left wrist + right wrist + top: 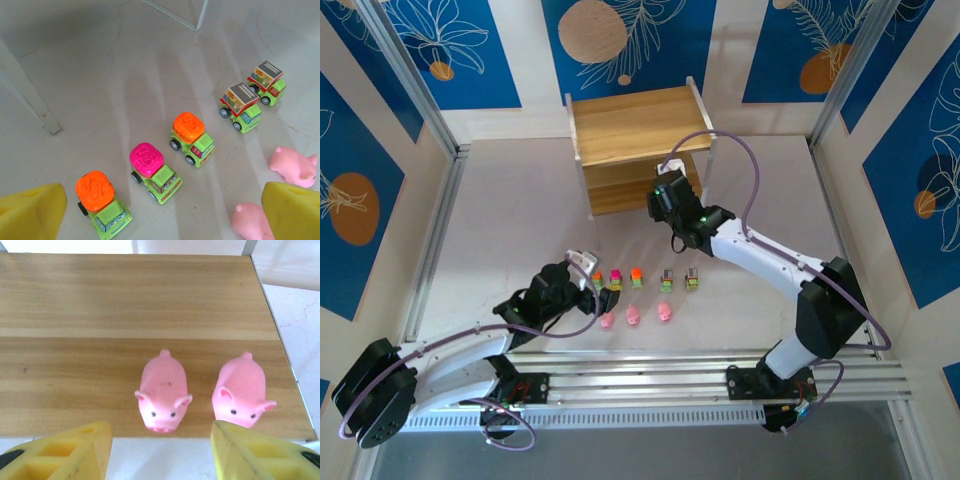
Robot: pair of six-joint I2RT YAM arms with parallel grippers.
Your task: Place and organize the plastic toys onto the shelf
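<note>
Top view overlooks the whole table (520,220); wrist views sit close, left over cars (192,137), right facing shelf (100,315)

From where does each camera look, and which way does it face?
Top external: above, behind the robot, looking down on the light wooden two-tier shelf; both arms show.
Left wrist: on the left hand, facing down at five green plastic toy trucks; yellow fingers show.
Right wrist: on the right hand, facing two pink plastic pigs on the shelf; yellow fingers show.
Top and left-wrist views share the trucks.
</note>
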